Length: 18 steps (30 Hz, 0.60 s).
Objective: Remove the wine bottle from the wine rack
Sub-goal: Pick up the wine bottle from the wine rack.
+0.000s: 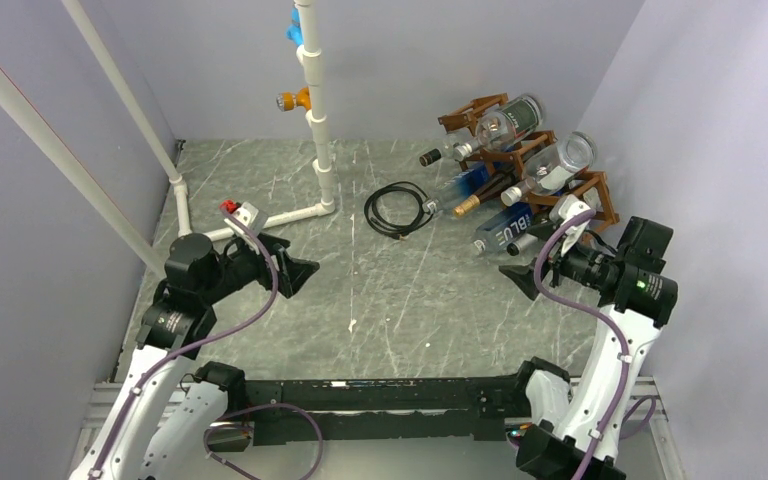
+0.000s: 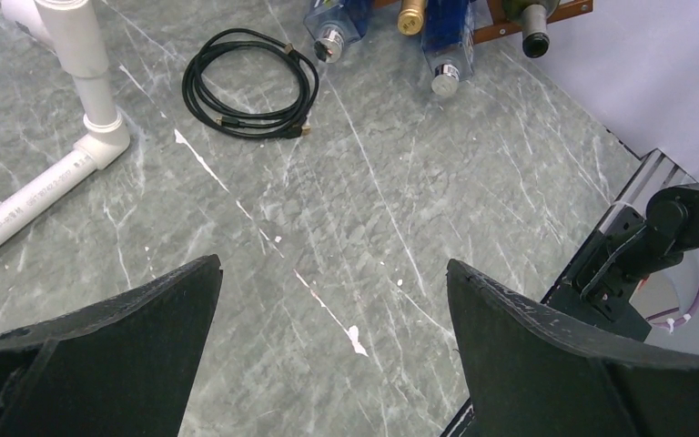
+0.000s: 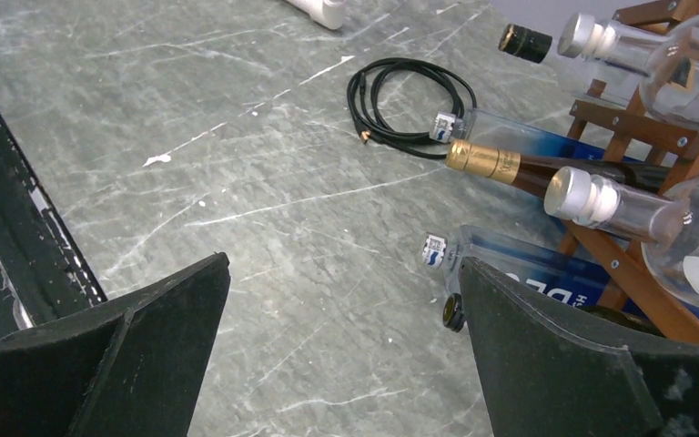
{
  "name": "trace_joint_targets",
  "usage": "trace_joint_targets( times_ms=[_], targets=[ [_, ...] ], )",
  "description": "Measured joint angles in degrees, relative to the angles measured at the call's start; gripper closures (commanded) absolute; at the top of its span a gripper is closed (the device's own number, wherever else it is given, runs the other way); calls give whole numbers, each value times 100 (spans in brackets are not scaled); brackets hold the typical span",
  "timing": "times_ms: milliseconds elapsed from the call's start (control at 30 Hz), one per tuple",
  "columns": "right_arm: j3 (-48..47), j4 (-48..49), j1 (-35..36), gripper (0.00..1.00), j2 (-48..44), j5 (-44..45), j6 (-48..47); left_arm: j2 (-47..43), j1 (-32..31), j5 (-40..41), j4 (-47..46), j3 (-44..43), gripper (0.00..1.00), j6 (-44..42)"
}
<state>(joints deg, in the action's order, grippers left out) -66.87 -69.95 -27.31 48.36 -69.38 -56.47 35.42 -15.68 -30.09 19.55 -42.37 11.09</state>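
The wine bottle (image 1: 468, 204) lies in the wine rack (image 1: 468, 113) at the far right of the table (image 1: 410, 300), in a low cell. Its gold neck sticks out to the left. Other bottles fill the cells around it. The left gripper (image 1: 295, 262) hangs over the left side of the table, well apart from the rack. The right gripper (image 1: 522, 272) hangs near the rack, just on its near side, and touches no bottle. A black cable (image 1: 398, 209) lies coiled left of the rack, and a white pipe frame (image 1: 317, 120) stands further left.

From the left wrist, the left gripper (image 2: 335, 269) has its fingers spread wide, with only the table between them. The cable (image 2: 248, 84) and the gold tip of the wine bottle (image 2: 410, 15) show at the far edge.

From the right wrist, the right gripper (image 3: 346, 269) is also released and holds nothing. The wine bottle (image 3: 510, 168) lies beyond its right finger (image 3: 546, 355), between a clear bottle (image 3: 619, 205) above it and a blue bottle (image 3: 546, 264) below it. The rack (image 3: 637, 127) carries them all.
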Motion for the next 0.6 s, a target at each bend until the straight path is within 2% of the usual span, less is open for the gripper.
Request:
trace_joint_targets(
  times_ms=[400,600],
  targets=[
    [-15,55,-142,0,136,-2,98,186,144,-70,-4,0,1,22],
    [-529,-26,-140,0,476,68,9,369,293,-192,-50,4,1,37]
  ],
)
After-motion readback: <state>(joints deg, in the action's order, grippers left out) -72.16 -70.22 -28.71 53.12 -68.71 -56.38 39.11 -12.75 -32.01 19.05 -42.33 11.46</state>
